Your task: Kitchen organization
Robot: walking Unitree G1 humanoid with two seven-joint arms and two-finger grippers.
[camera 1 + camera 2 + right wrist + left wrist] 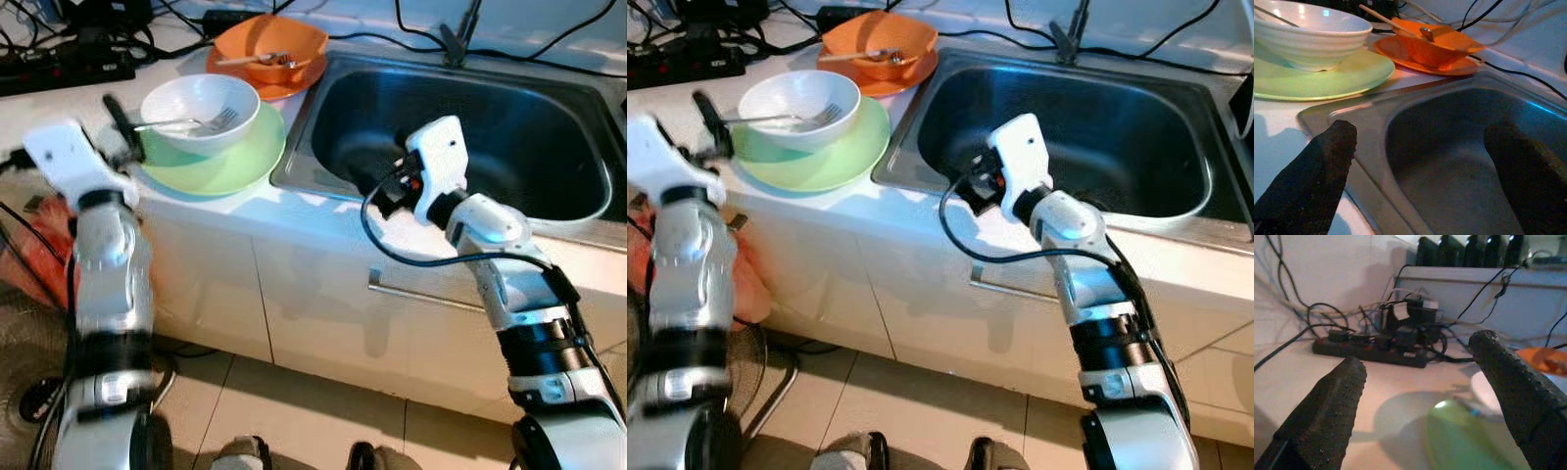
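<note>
A stainless steel sink basin [509, 147] is set into a white countertop [294, 211] and serves as the reference point. Just beside its left rim lies a round pale green plate [220, 162], and on that plate sits a white ceramic bowl [201, 110] with a metal fork [191, 123] resting across its rim, tines toward the sink. Behind the green plate, at the sink's far left corner, a round orange plate [284, 83] carries an orange bowl [271, 44] holding a utensil; its type cannot be determined. The right gripper [1420, 161] hangs at the sink's near left edge, fingers spread apart and grasping nothing, one finger [1317, 171] over the rim and the other over the basin. The left gripper [1420, 396] hovers over the countertop on the green plate's far side from the sink, fingers likewise parted and empty. A black power strip [1369, 350] with tangled black cables [1327, 313] lies on the countertop well to the left of the sink, against the wall.
</note>
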